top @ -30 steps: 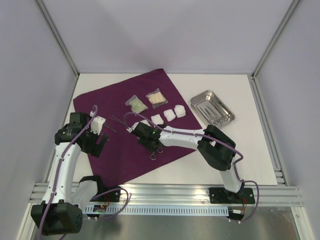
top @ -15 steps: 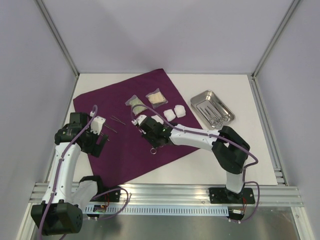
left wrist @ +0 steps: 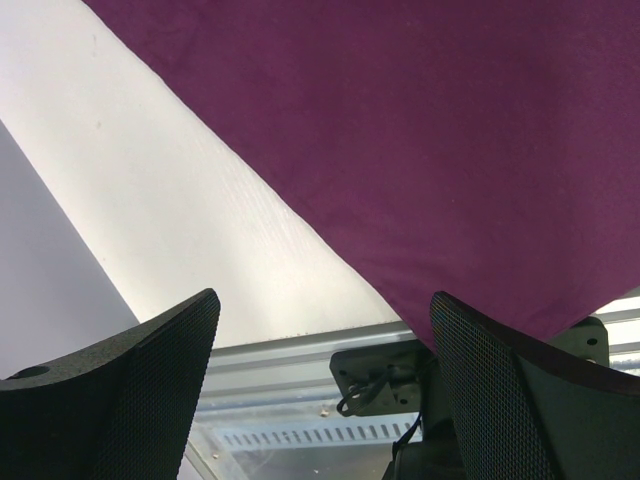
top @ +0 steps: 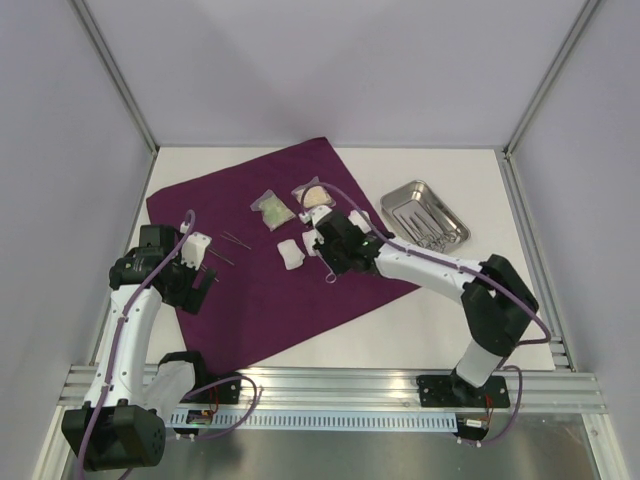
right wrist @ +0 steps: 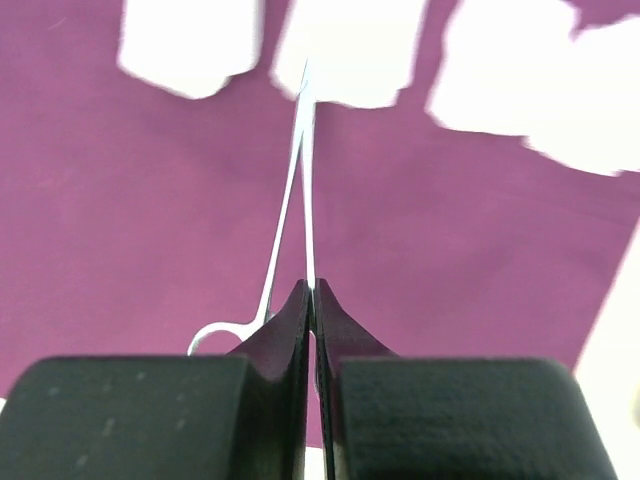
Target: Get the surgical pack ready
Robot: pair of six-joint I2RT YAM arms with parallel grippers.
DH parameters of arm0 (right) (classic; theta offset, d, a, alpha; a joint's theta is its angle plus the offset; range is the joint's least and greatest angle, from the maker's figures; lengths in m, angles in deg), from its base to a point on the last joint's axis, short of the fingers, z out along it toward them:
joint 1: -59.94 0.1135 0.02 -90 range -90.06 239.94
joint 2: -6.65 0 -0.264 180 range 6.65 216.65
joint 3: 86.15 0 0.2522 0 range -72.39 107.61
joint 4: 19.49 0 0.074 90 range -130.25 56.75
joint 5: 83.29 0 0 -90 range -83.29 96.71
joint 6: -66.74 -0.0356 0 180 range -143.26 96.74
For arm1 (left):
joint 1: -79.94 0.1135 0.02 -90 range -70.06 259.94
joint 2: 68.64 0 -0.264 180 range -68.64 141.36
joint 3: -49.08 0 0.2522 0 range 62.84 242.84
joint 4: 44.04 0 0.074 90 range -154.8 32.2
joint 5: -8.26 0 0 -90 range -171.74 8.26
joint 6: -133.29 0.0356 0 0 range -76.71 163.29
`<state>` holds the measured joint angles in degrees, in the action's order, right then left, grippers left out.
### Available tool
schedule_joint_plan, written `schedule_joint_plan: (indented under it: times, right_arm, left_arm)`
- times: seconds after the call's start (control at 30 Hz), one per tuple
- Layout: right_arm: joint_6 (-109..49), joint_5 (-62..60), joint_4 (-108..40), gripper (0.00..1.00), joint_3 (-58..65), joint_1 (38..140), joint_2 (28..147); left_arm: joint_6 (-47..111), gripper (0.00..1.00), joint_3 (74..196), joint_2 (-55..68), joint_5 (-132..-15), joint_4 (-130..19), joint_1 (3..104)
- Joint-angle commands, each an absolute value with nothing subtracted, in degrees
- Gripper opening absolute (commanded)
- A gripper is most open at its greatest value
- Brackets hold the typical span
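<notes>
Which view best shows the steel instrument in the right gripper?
Right wrist: the scissor-like instrument is pinched between the shut fingers of the right gripper, with one ring handle visible. Top external shows only its ring end poking out from the gripper. Left wrist shows none of it.

White table (top: 400, 330): purple cloth (top: 250, 300) is spread beneath the right gripper (right wrist: 311, 290); steel tray (top: 425, 213) is set to its right.

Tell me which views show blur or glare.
Right wrist: the gauze pads are smeared and washed out, the instrument in the right gripper looks crisp. Left wrist: sharp cloth, soft sheen on the table. Top external: even light, glints on the steel tray.
</notes>
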<state>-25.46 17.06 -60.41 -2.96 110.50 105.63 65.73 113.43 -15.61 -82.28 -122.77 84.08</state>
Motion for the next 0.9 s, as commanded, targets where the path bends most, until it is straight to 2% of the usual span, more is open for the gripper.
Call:
schedule_joint_plan:
  times: [0.0, 0.13, 0.23, 0.37, 0.4, 0.43, 0.47, 0.5, 0.6, 0.7, 0.87]
  right_arm:
    - [-23.5, 17.8, -57.5, 0.01, -5.0, 106.4, 99.6]
    - [-20.4, 14.3, -57.8, 0.01, -7.5, 102.6, 97.5]
    - [-22.3, 7.9, -57.2, 0.01, -10.1, 102.7, 100.4]
    - [-24.2, 8.7, -53.5, 0.01, -12.8, 102.3, 102.5]
    - [-22.3, 8.6, -55.5, 0.23, -11.6, 102.3, 103.2]
    - [-20.6, 7.7, -56.9, 0.35, -9.2, 102.3, 104.6]
    - [-18.0, 7.7, -58.9, 0.44, -8.1, 102.3, 105.3]
    - [-16.8, 7.8, -59.6, 0.45, -7.3, 102.3, 106.4]
    - [-13.3, 7.7, -62.4, 0.41, -4.9, 102.0, 108.2]
    - [-13.6, 5.5, -62.9, 0.29, -4.1, 102.0, 109.8]
    - [-13.4, 6.0, -63.6, 0.25, -2.9, 101.6, 112.0]
  left_arm:
    - [65.9, 0.95, 115.0, -16.0, -82.0, -121.8, 84.0]
    - [65.9, 0.95, 114.9, -16.0, -82.0, -121.5, 84.0]
    - [65.9, 0.95, 114.6, -15.4, -82.0, -120.9, 84.0]
    - [65.7, 0.95, 115.0, -15.3, -82.0, -121.3, 84.0]
    - [65.8, 0.95, 115.0, -15.3, -82.0, -121.4, 83.9]
    - [65.9, 0.95, 115.0, -15.3, -82.0, -121.5, 84.0]
    - [66.0, 0.95, 115.0, -15.3, -82.0, -121.6, 84.0]
    - [66.0, 0.95, 115.0, -15.3, -82.0, -121.6, 84.0]
    - [65.9, 0.95, 115.0, -15.2, -82.0, -121.4, 84.0]
    - [66.0, 0.95, 115.0, -15.2, -82.0, -121.3, 84.0]
    - [66.2, 0.95, 114.7, -15.0, -82.0, -121.0, 83.9]
